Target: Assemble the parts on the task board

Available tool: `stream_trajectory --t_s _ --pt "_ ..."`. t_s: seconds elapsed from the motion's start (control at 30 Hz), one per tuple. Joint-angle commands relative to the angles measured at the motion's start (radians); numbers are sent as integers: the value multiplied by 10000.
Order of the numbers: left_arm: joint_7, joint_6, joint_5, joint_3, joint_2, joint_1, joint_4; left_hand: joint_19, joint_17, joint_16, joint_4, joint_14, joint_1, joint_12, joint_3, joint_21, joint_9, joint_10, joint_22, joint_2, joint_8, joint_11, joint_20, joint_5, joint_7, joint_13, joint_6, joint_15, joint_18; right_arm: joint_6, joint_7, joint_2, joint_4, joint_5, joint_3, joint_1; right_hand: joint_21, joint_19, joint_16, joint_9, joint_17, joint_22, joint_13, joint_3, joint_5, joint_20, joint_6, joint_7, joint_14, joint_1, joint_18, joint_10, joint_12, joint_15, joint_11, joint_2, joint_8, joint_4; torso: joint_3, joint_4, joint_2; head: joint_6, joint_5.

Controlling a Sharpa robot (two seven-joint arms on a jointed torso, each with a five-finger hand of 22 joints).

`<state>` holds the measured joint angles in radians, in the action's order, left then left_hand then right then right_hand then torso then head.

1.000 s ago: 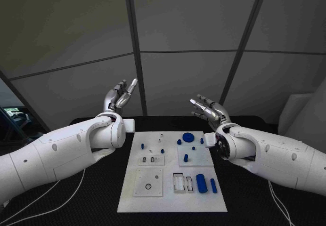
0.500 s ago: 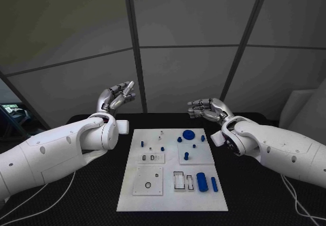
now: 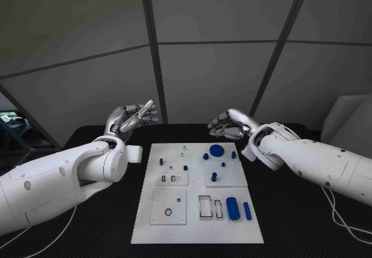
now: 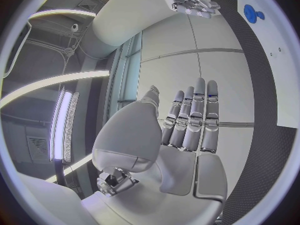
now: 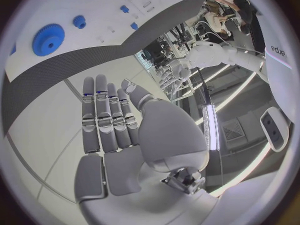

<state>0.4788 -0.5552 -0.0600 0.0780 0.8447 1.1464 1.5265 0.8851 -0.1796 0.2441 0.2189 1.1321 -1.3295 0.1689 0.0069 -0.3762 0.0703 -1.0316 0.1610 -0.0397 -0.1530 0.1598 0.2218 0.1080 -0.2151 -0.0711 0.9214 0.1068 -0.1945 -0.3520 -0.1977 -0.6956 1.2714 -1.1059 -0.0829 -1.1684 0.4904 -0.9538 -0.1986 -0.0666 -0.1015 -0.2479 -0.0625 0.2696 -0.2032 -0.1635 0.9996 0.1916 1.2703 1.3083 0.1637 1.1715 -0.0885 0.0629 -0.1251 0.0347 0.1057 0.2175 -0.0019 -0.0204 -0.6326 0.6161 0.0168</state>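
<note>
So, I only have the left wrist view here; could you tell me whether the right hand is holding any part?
Observer: No. The right wrist view shows the right hand with its fingers straight and nothing in it.
Operator: Thank you. Where do the long blue pieces lie?
Observer: In the head view, two blue cylinders lie side by side at the near right of the task board.
Operator: Is either hand touching the board?
Observer: No. The head view shows both raised beyond its far end, the left hand off to the left, touching no part.
</note>
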Motion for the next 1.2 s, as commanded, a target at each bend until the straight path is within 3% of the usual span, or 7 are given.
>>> stream_trajectory --t_s 0.03,0.23,0.43,0.63,0.73,1.0,1.2 --pt "-171 492 -283 4 190 -29 384 148 -118 19 -63 173 -148 -78 -25 -80 -20 -157 -3 -4 87 -30 -32 -6 0 3 139 -49 96 844 1168 -38 192 -2815 -10 -106 1629 -350 -377 4 -464 -997 -9 213 -55 382 486 -164 1426 -73 150 567 269 -397 213 -372 -275 55 -44 -113 -339 -22 76" --pt "-278 741 -430 4 398 -156 847 180 -151 10 -76 209 -165 -95 -31 -87 -22 -203 -7 -2 99 -40 -44 -5 13 1 173 -59 96 1324 1940 -59 539 -4588 -12 -182 2563 -500 -904 -8 -1008 -1565 -24 351 -77 535 657 -288 2158 -174 190 691 254 -578 362 -567 -364 -5 -70 -236 -590 -102 191" --pt "-331 906 -626 6 419 -248 1055 185 -158 4 -74 210 -164 -99 -33 -86 -22 -214 -9 -6 102 -43 -46 -6 16 1 183 -60 97 1746 2476 -69 739 -5553 -12 -203 3448 -701 -2210 6 -1992 -2092 -15 568 14 627 599 -339 2411 -396 190 438 277 -664 417 -811 -418 -180 -106 -348 -778 -59 337" --pt "-371 934 -663 7 467 -276 1167 203 -190 -33 -66 209 -142 -163 -62 -82 -36 -185 -20 8 155 -10 -49 -9 -39 12 157 -44 104 2068 2769 -38 824 -6010 -12 -206 3867 -671 -3054 13 -2622 -2358 -8 677 96 589 412 -318 2337 -470 185 -184 283 -613 320 -1013 -429 -292 -118 -346 -870 -133 378" --pt "-389 949 -669 7 487 -281 1202 203 -191 -34 -66 208 -142 -165 -63 -82 -37 -185 -20 9 157 -9 -49 -10 -41 13 156 -44 105 2106 2897 -27 848 -6184 -11 -207 4023 -598 -3329 12 -2871 -2462 -12 674 106 552 293 -310 2270 -456 190 -520 255 -582 277 -1096 -425 -351 -104 -351 -897 -141 398" --pt "-428 994 -673 8 547 -285 1271 204 -193 -36 -66 207 -141 -167 -64 -82 -37 -184 -20 8 159 -8 -49 -10 -42 13 155 -43 105 2334 3037 22 819 -6377 -11 -207 4489 -560 -4007 4 -3434 -2830 -25 672 65 513 166 -319 2156 -341 179 -748 208 -567 252 -1149 -413 -493 -104 -373 -934 -130 426" --pt "-448 1019 -674 8 576 -285 1306 203 -204 -58 -61 195 -130 -189 -76 -76 -40 -178 -27 10 177 3 -47 -10 -53 15 151 -34 109 2445 3017 130 739 -6406 -10 -205 4906 -690 -4363 -4 -3711 -3304 -25 750 36 510 196 -321 2065 -226 124 -784 197 -560 250 -1132 -399 -532 -62 -365 -970 -131 420"
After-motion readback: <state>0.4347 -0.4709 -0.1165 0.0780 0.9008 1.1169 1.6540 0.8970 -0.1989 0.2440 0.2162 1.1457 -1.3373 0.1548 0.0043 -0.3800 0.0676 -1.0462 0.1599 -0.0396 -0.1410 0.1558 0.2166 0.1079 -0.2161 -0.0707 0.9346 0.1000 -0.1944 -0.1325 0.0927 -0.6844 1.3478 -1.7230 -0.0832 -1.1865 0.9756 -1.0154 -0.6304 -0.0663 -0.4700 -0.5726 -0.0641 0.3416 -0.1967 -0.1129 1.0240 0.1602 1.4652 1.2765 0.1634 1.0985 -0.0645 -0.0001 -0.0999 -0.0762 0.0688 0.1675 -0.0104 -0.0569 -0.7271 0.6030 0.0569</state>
